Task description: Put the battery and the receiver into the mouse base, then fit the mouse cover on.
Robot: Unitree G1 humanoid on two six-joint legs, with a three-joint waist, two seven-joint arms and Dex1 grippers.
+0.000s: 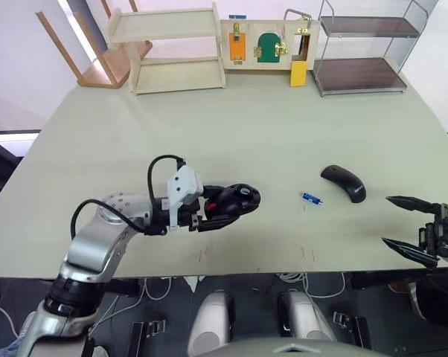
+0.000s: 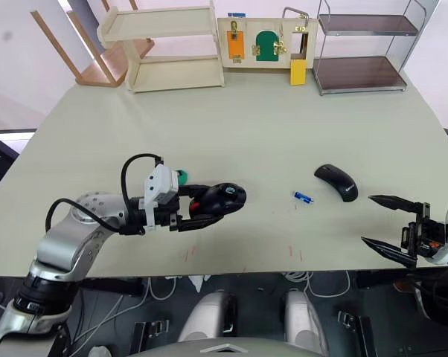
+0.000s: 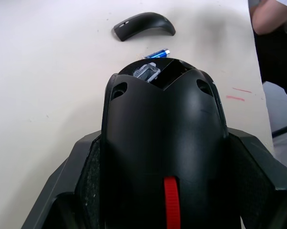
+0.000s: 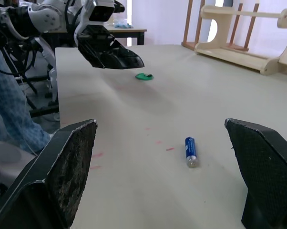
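The left gripper, left of frame centre, is clamped on the one mouse base. The right gripper, lower right, gapes empty. One battery and one mouse cover lie right of centre on the counter.

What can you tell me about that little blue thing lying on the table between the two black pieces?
It is the battery, a small blue cylinder with silvery metal ends, far smaller than either black shell. It lies on its side on the pale green table, touching nothing else. The mouse cover sits close beside it, on the robot's right; the mouse base, held in the left gripper, is farther off on the other side. The right gripper, open, faces the battery without touching it.
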